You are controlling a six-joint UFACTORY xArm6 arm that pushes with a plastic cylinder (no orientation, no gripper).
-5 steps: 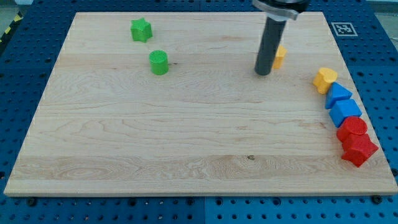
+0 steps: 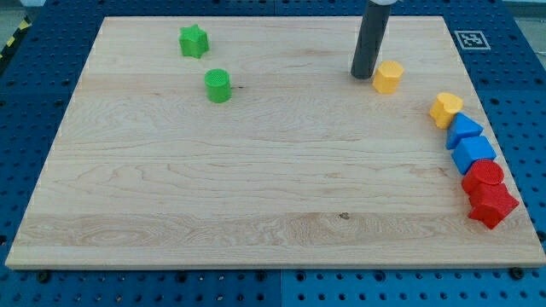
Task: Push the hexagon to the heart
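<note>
The yellow hexagon [image 2: 389,76] lies on the wooden board near the view's top right. The yellow heart [image 2: 445,108] sits further right and a little lower, apart from the hexagon. My tip [image 2: 363,76] rests on the board just left of the hexagon, touching or nearly touching its left side.
Below the heart, a column runs down the board's right edge: a blue triangle [image 2: 463,130], a blue block [image 2: 474,153], a red cylinder [image 2: 484,175] and a red star [image 2: 492,205]. A green star [image 2: 194,40] and a green cylinder [image 2: 218,85] sit at the upper left.
My tip has moved up the view, from lower left of the hexagon to level with it. The hexagon is now fully visible and lies slightly further right.
</note>
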